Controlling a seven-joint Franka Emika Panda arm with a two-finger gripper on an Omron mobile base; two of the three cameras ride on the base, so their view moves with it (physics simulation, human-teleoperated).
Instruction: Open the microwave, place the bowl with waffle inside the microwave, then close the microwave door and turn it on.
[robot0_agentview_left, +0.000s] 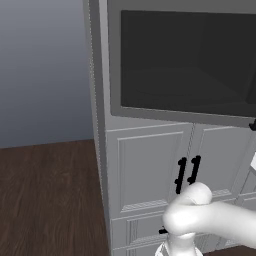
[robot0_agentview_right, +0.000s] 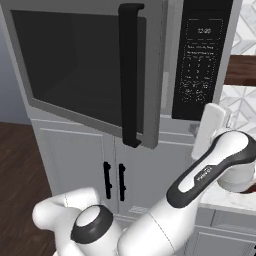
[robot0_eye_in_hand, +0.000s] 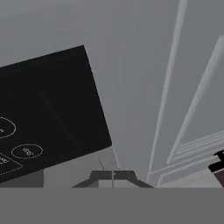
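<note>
Right now my claw (robot0_eye_in_hand: 113, 176) shows pinched together, holding nothing, near the black keypad panel (robot0_eye_in_hand: 43, 127). Judging by the grey, dark-glass microwave door (robot0_agentview_right: 85, 70) standing ajar, I should push it flat before pressing start.

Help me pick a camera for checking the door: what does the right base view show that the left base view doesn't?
Right base view alone: the door's long black bar handle, the dark control panel with its keypad, and the door's handle edge standing out from the front. Both: the wood floor left of the cabinet, the microwave door glass and the white cabinet doors with small black handles below.
</note>
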